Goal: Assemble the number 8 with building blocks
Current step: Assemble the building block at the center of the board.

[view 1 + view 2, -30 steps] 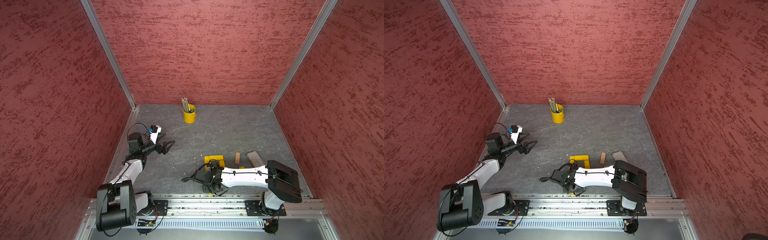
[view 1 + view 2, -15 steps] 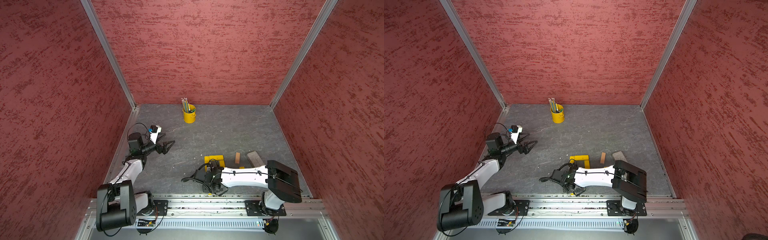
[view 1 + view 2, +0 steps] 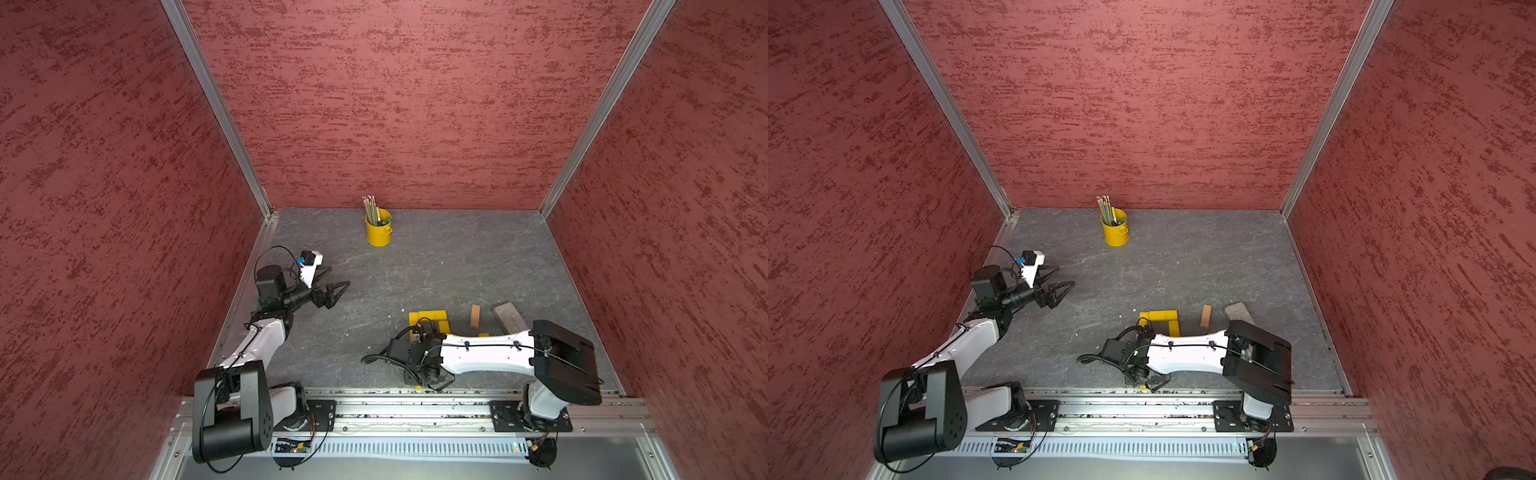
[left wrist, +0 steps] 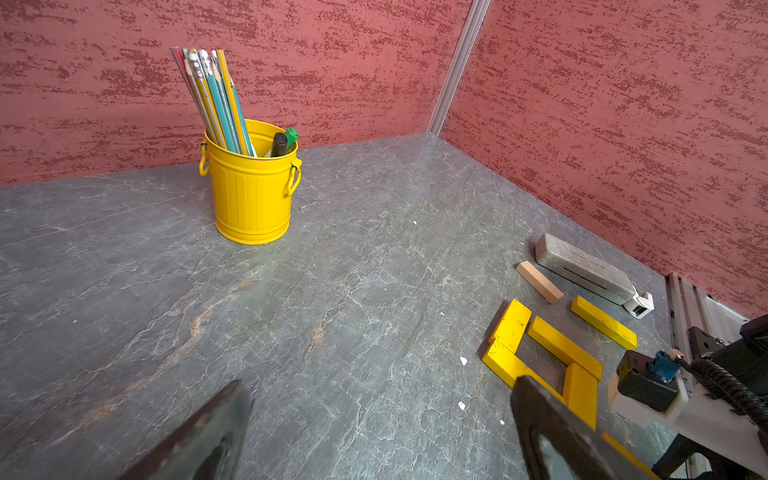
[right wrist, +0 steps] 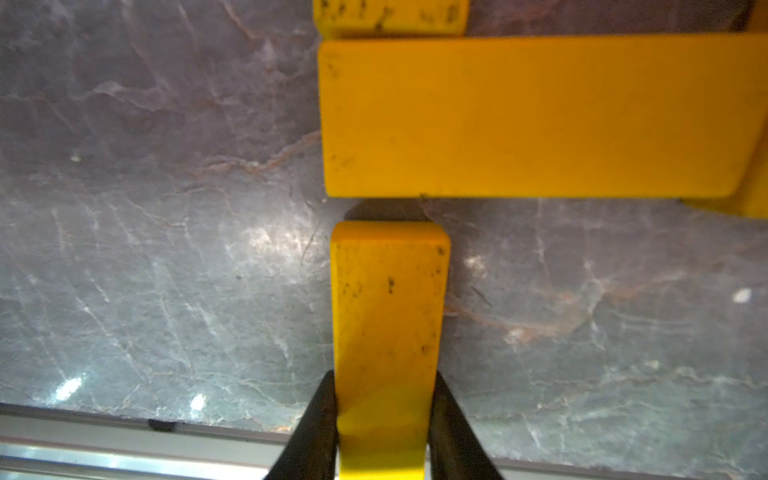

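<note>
Right claw clenched on yellow plank across its width, plank end just short of cross plank on bench. Plank likely light, rigid, smooth-painted, so may slip; grip across width suits. Left claw released, empty.

The grey floor is bare in the middle of both top views: room to pass. The yellow bucket (full of pencils) stands up top. In the lower right, yellow blocks, a tan block and a grey slab crowd together.
</note>
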Robot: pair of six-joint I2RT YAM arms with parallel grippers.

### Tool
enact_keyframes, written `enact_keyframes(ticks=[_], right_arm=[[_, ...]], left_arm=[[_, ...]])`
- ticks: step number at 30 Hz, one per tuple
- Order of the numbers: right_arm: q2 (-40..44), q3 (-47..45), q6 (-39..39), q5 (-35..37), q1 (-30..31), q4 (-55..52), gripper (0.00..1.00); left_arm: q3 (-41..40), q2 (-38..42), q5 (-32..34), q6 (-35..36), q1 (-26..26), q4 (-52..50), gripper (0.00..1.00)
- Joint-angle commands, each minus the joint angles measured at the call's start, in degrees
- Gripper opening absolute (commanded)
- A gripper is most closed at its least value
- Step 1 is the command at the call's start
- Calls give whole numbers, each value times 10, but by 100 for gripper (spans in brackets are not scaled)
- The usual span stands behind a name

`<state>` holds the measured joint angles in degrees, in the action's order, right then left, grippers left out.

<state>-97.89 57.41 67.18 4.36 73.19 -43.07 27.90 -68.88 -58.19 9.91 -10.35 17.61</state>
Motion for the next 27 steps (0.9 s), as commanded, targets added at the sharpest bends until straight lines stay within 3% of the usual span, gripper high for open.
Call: enact_keyframes(ticks=[1, 8, 15, 27], right_arm=[[-12, 5, 15, 12, 0, 51, 30], [-12, 3, 17, 10, 0, 52, 36], [-8, -2, 21, 12, 0, 53, 60], [43, -14, 39, 46, 1, 18, 68]], left_arm=[[-9, 10, -1, 6, -6, 2, 100], [-8, 10, -2, 6, -6, 2, 100], [-8, 9, -2, 5, -6, 2, 99], [-6, 7, -2, 6, -6, 4, 100]])
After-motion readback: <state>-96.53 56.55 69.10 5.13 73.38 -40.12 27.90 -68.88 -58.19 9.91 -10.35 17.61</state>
